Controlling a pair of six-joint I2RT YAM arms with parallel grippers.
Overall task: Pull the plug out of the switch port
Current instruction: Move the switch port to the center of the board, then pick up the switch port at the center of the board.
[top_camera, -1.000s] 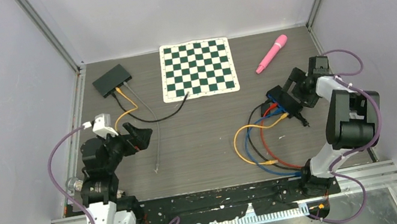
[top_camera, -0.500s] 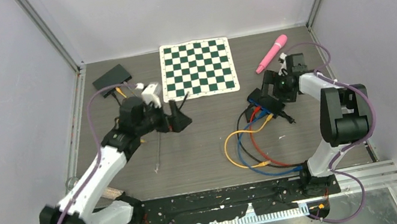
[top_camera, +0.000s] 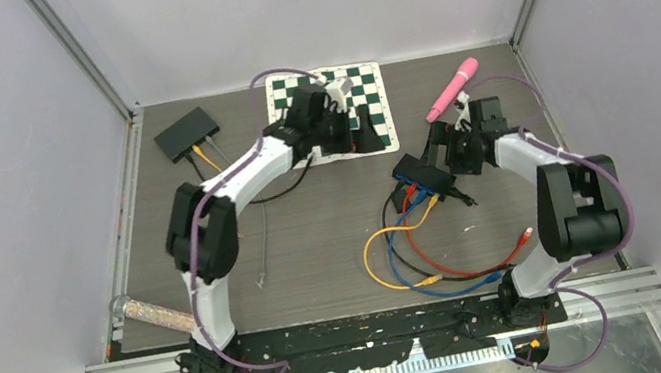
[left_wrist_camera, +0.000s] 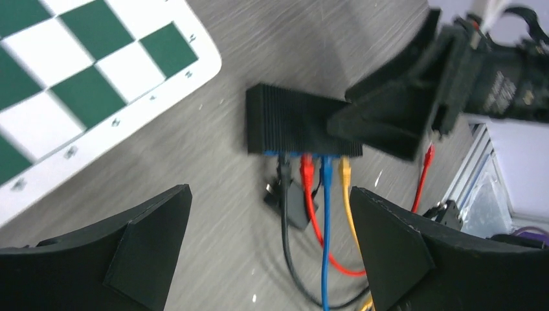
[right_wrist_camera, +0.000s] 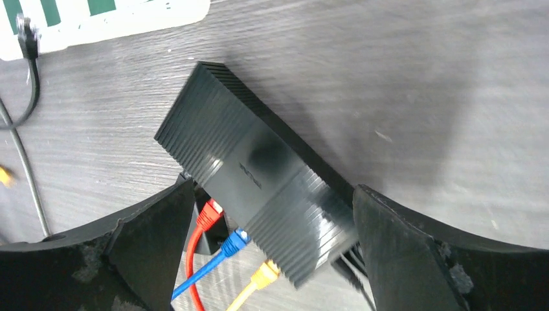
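Right gripper spread wide astride the black switch, seemingly not clamping it. Left gripper, equally wide and empty, hovers nearby. Switch lies toward the table's right edge, red plug seated.

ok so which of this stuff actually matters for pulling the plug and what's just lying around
Job: network switch by the right arm, red plug, blue plug, yellow plug, left gripper, right gripper.
Lying about: second switch at back left, chessboard mat, pink marker, clear tube.
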